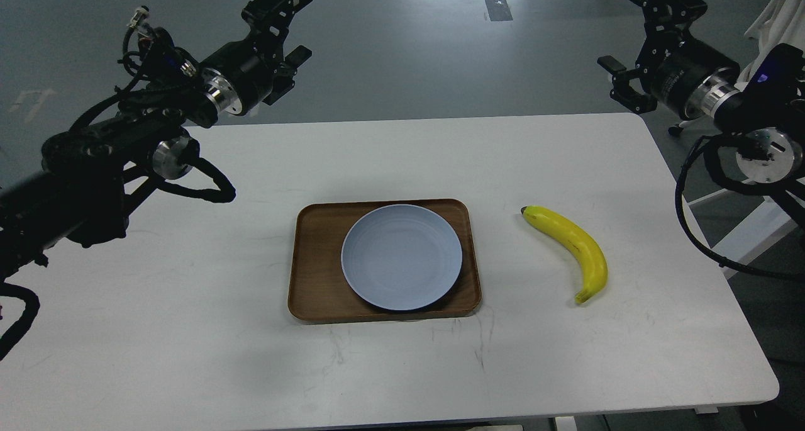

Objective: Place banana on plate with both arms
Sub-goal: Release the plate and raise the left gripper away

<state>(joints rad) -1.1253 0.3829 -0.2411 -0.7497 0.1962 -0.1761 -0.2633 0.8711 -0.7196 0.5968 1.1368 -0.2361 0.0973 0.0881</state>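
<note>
The yellow banana (pixel 573 246) lies on the white table, right of the tray, with its dark tip pointing toward the tray. The pale blue plate (pixel 402 257) lies flat and empty in the brown wooden tray (pixel 314 261), toward the tray's right side. My left gripper (pixel 294 25) is open and empty, raised high over the table's far left edge, well away from the plate. My right gripper (pixel 629 41) is open and empty, raised beyond the table's far right corner, far above and behind the banana.
The white table (pixel 188 330) has bare surface all around the tray. Its right edge lies close to the banana. Grey floor with tape marks lies beyond the far edge. A white frame (pixel 748 229) stands off the table's right side.
</note>
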